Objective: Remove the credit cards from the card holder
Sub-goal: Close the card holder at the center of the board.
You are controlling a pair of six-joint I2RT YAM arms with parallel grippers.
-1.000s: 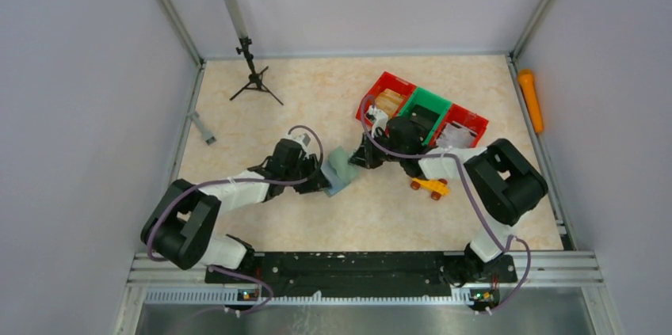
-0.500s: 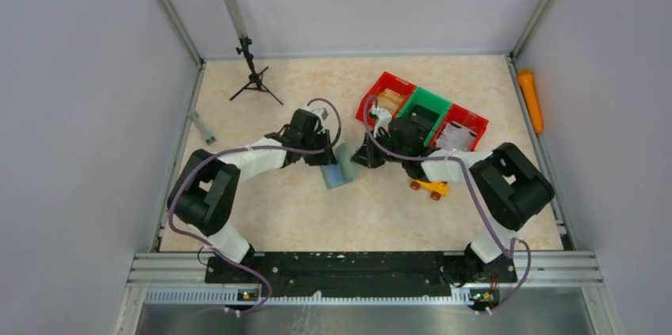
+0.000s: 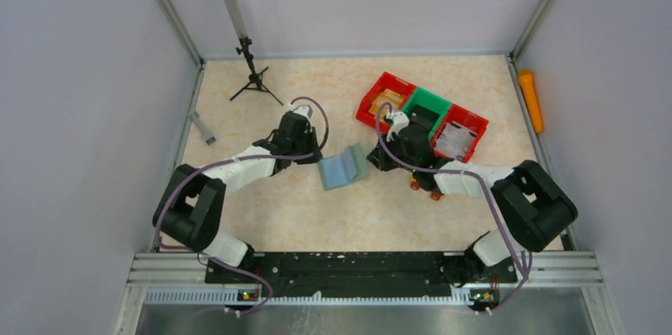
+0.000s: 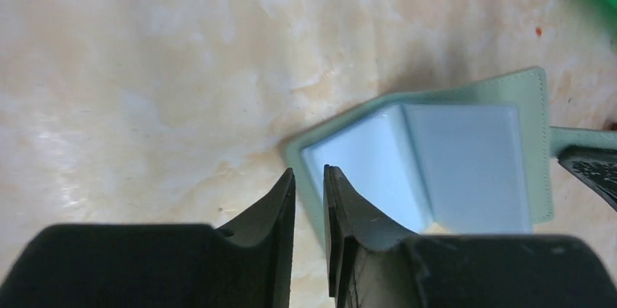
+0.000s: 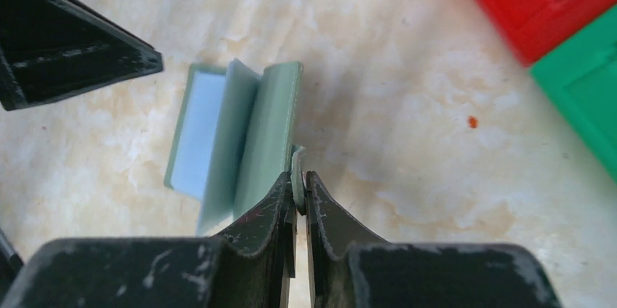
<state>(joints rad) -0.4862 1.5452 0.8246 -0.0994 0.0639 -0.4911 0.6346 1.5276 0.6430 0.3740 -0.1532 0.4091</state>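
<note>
Right claw [image 5: 297, 186] pinches the card holder [image 5: 271, 126] by its tab [image 5: 297, 156]; left claw [image 4: 308, 177] (nearly closed, empty) beside it.

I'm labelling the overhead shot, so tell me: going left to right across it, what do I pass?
grey bar → tripod → left gripper → card holder → red and green bins → orange cylinder

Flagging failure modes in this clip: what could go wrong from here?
1. The right gripper pinches only the small tab of the card holder, so the holder may slip free or swing.
2. The left gripper, nearly closed at the holder's edge, may shove the holder; no card shows.
</note>
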